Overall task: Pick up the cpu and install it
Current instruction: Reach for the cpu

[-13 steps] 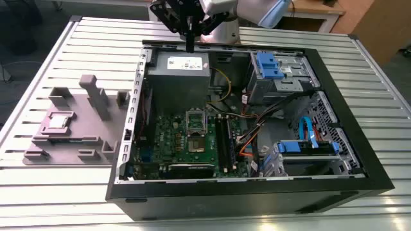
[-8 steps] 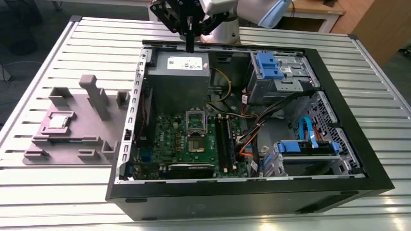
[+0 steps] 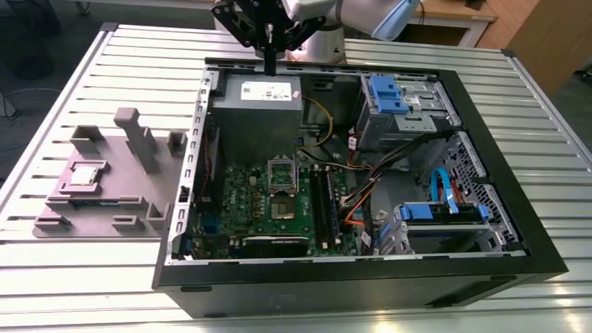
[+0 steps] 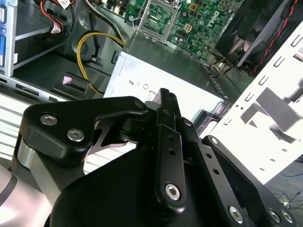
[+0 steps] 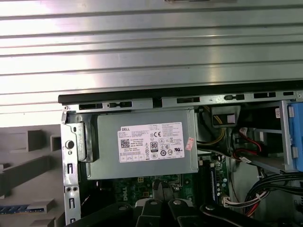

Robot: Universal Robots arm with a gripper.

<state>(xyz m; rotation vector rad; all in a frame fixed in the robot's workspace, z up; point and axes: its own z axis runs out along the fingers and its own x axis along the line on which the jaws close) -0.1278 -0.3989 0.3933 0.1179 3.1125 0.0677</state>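
Observation:
The cpu (image 3: 85,173), a small pale silvery square, lies in a recess of the grey holder block (image 3: 102,201) on the table, to the exterior view's left of the open computer case (image 3: 518,229). Inside the case the green motherboard (image 3: 249,198) carries the socket frame (image 3: 281,171), which also appears in the second wrist view (image 4: 155,15). My gripper (image 3: 270,68) hangs over the far wall of the case, above the grey power supply box (image 3: 254,111), well away from the cpu. Its black fingers (image 4: 166,101) stand together with nothing between them.
The power supply box (image 5: 147,144) with its white label sits just under the gripper. Blue drive cages (image 3: 389,94) and bundles of cables (image 3: 370,173) fill the case on the exterior view's right. Upright grey posts (image 3: 138,139) rise from the holder block. The table is ribbed metal (image 3: 83,277).

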